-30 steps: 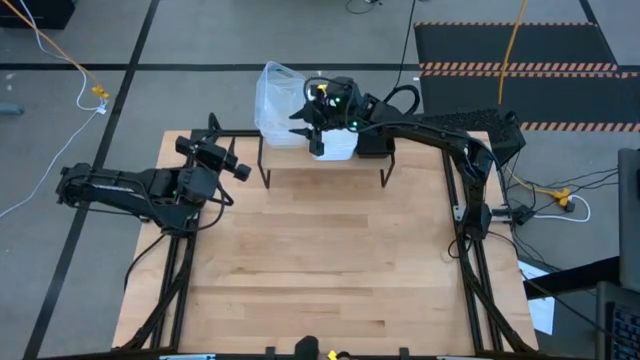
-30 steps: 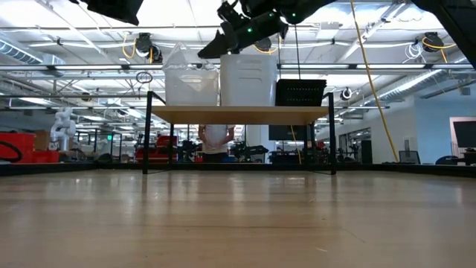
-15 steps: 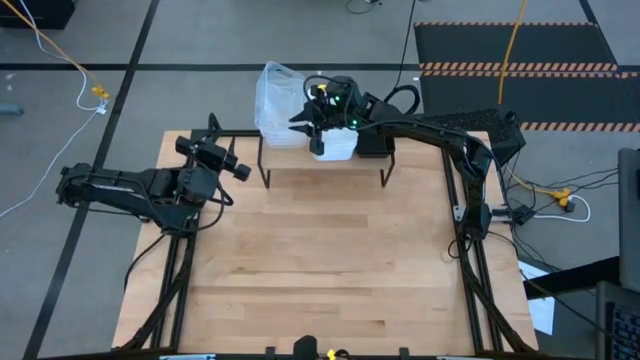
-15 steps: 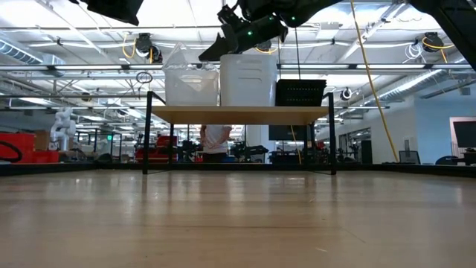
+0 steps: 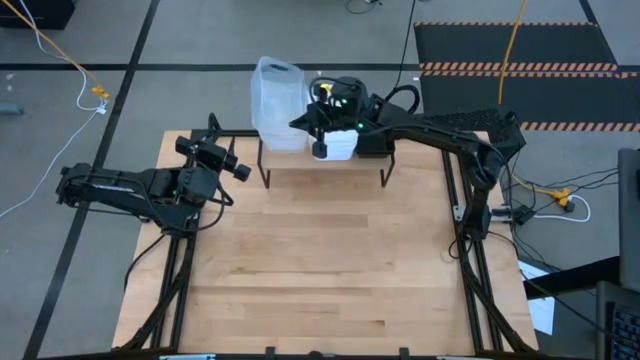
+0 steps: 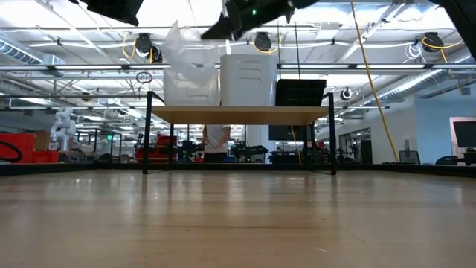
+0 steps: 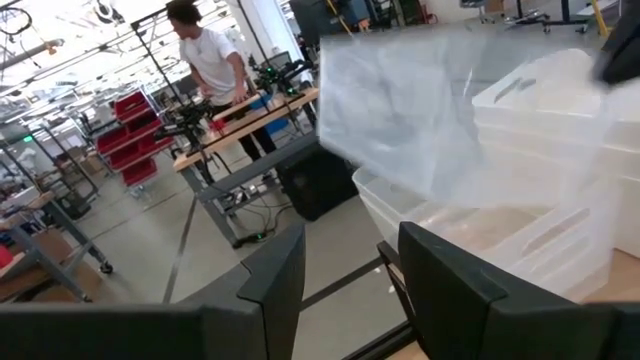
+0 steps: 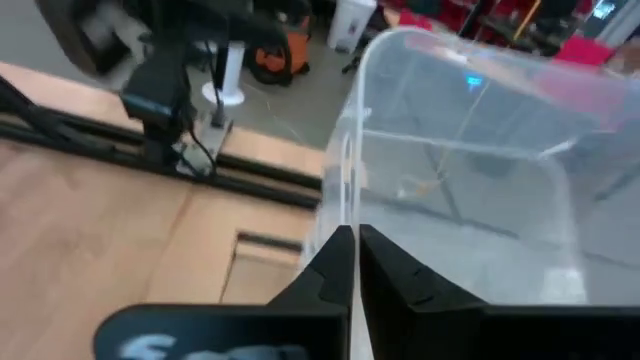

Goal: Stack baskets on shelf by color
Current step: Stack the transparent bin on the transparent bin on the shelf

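Note:
The shelf [image 6: 238, 114] stands at the table's far edge on thin black legs. On it sit clear baskets [image 6: 191, 88] at the left, a stack of white baskets [image 6: 249, 78] in the middle and a black slatted basket [image 6: 300, 92] at the right. The top clear basket [image 5: 278, 100] is tilted above the clear ones below it, and my right gripper [image 5: 308, 123] is shut on it. Over the table's left side my left gripper [image 5: 228, 163] hovers open, its fingers [image 7: 285, 275] holding nothing. My right gripper pinches the top clear basket's thin wall at its rim [image 8: 343, 205] between its two fingers, on the side next to the white stack. The fingers come from above, slanting down. The basket [image 7: 420, 110] is tipped; whether its low end rests on the clear baskets below, I cannot tell.
The wide wooden table top [image 5: 320, 260] in front of the shelf carries nothing. Black frame rails [image 5: 170, 270] run along its left and right edges. A person in a white shirt [image 6: 216, 138] stands in the room behind the shelf.
My right gripper has shut on the top clear basket's rim and then risen. The basket has come up with it and stands higher and tipped over the clear stack. My left arm has kept still.

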{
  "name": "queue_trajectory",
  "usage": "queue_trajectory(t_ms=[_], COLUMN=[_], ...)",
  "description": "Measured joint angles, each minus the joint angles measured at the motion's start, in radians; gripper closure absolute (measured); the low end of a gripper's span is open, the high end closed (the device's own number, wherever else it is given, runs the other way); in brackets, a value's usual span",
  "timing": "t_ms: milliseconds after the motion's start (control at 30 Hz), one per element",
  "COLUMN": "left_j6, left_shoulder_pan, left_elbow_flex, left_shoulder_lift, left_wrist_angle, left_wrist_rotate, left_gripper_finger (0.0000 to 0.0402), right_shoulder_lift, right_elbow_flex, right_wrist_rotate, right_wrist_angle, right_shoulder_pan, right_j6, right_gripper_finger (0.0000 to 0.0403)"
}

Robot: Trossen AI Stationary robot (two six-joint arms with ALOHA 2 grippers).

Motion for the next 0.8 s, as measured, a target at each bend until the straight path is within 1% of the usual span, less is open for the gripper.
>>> queue_trajectory(t_ms=[100, 333, 533, 800], left_j6=[0.0, -0.01, -0.013, -0.013], left_shoulder_pan=[0.0, 0.0, 0.0, 0.0], left_elbow_flex=[0.0, 0.0, 0.0, 0.0], left_shoulder_lift=[0.0, 0.0, 0.0, 0.0], left_wrist_angle=[0.0, 0.002, 0.004, 0.003], left_wrist_rotate=[0.0, 0.0, 0.0, 0.0], left_gripper_finger=[0.0236, 0.0236, 0.0236, 0.0236], right_shoulder_lift=[-0.016, -0.013, -0.013, -0.013], right_elbow_flex=[0.002, 0.001, 0.001, 0.001], right_wrist_rotate=[0.033, 0.116, 0.138, 0.244], right_wrist_angle=[-0.015, -0.135, -0.147, -0.137], right_shoulder_pan=[0.009, 0.017, 0.046, 0.087], right_j6=[-0.003, -0.025, -0.024, -0.051], right_gripper_finger=[0.04, 0.04, 0.0401, 0.0401])
